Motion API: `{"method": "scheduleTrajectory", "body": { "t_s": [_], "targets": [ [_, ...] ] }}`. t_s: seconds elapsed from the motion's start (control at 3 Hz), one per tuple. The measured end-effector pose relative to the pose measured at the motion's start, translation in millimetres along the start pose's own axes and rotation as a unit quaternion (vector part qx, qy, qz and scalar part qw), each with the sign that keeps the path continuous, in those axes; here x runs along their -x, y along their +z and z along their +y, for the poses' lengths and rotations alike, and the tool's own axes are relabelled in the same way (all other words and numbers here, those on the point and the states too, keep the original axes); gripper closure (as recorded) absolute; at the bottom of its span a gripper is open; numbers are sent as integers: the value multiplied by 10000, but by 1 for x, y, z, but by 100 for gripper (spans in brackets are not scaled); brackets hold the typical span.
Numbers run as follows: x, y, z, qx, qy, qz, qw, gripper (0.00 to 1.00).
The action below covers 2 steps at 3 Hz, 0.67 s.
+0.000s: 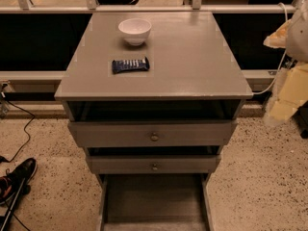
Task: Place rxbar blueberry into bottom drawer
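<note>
Nearest, the bottom drawer (154,198) stands pulled open. On the cabinet top (192,57) the rxbar blueberry (130,65) lies flat, left of centre, with a white bowl (134,30) just beyond. The gripper (288,97) hangs beside the cabinet's right edge, spread open.

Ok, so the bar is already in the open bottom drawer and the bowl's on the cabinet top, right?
No: the bar lies on the cabinet top, in front of the bowl, not in the open bottom drawer. The camera view shows it. The gripper is at the right edge.
</note>
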<state>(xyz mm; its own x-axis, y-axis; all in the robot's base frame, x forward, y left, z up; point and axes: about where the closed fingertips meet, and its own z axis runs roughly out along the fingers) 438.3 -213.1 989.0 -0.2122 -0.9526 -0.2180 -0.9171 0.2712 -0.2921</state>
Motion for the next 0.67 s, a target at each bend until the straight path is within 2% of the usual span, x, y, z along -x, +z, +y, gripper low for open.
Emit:
{"method": "scheduleTrajectory", "body": {
  "t_s": [0.33,0.67],
  "targets": [
    [0,0,0,0,-1,-1,10000,0],
    [20,20,-5,150,-147,-124,9997,0]
  ]
}}
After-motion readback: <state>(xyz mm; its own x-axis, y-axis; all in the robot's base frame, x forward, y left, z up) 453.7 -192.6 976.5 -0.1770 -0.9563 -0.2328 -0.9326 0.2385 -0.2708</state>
